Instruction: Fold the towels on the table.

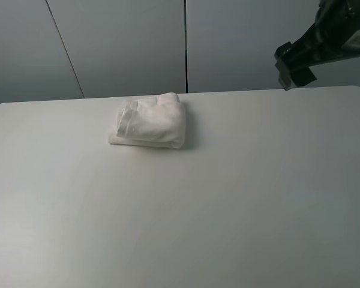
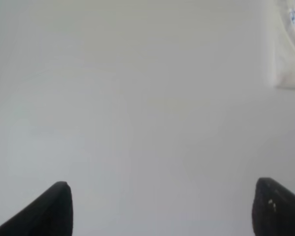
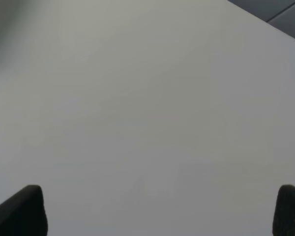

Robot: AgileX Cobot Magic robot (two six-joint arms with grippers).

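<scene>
White table (image 1: 240, 198); folded towel (image 1: 149, 122), label (image 2: 293, 18) unreadable

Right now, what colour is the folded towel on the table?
White, all over; the towel shows best in the exterior high view.

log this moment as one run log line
towel: folded, on table | left claw: open, empty | right claw: open, empty | neither touches towel
</scene>
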